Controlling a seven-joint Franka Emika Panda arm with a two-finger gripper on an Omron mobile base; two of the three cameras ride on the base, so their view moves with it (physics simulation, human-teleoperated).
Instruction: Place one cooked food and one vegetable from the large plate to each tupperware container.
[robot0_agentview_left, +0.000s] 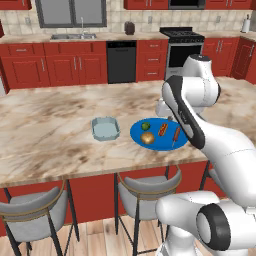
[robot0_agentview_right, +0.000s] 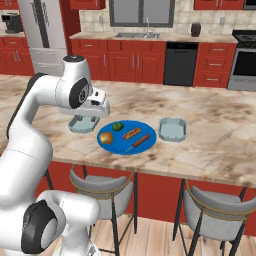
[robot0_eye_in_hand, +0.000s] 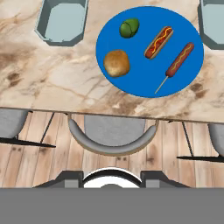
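Hand view looks down on a blue plate (robot0_eye_in_hand: 151, 83) holding potato (robot0_eye_in_hand: 117, 63), green vegetable (robot0_eye_in_hand: 129, 28), hot dog (robot0_eye_in_hand: 159, 42) and skewered corn dog (robot0_eye_in_hand: 180, 59), between two tubs (robot0_eye_in_hand: 61, 22); light, roundish, best pinched mid-body; gripper state unclear.

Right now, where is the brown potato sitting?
The potato lies on the blue plate, near the left edge, just below the green vegetable.

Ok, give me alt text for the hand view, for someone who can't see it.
A blue plate on a marble counter holds a green vegetable, a brown potato, a hot dog and a corn dog. Pale tubs flank it; stools stand below.
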